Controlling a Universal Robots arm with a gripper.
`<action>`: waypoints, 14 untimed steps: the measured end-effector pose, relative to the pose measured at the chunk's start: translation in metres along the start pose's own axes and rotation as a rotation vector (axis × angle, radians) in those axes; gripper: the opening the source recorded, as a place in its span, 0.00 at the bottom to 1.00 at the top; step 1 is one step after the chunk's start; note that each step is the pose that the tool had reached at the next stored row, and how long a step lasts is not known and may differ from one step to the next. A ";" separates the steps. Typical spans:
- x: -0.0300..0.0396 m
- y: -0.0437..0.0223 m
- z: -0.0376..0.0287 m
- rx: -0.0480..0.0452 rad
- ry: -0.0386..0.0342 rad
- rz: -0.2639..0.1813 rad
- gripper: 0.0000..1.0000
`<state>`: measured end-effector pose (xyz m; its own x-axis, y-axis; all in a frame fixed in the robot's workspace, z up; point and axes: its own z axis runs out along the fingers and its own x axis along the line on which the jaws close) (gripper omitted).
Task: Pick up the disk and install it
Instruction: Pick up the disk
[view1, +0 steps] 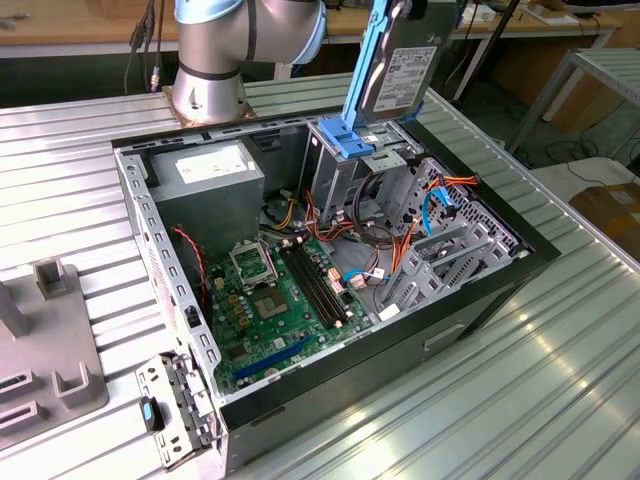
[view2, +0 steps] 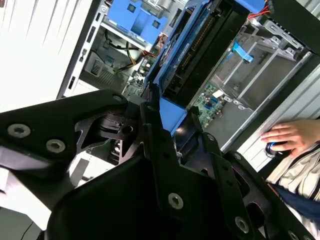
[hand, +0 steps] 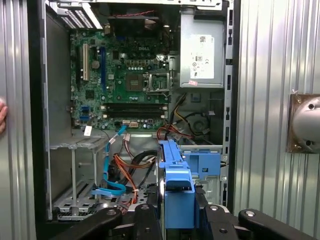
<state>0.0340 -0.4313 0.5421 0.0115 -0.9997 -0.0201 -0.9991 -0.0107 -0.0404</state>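
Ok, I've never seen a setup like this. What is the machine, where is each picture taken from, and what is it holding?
It is a single robot arm mounted on a ribbed metal table. The exterior view looks on from off the arm. Both wrist views ride on the arm and look past its gripper. On the table lies an open computer case, its green motherboard and grey power supply exposed. The gripper is shut on the disk, a dark drive in blue rails, held on edge above the case's drive cage. In the second wrist view a person's hand is beside the case.
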 end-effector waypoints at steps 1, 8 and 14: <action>0.0064 0.0001 0.0000 0.0000 -0.0001 0.000 0.37; 0.0450 0.0005 -0.0003 0.0001 -0.0006 0.000 0.37; 0.0735 0.0008 -0.0006 0.0000 -0.0005 0.000 0.37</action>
<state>0.0340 -0.5048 0.5412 0.0115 -0.9997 -0.0206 -0.9991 -0.0107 -0.0404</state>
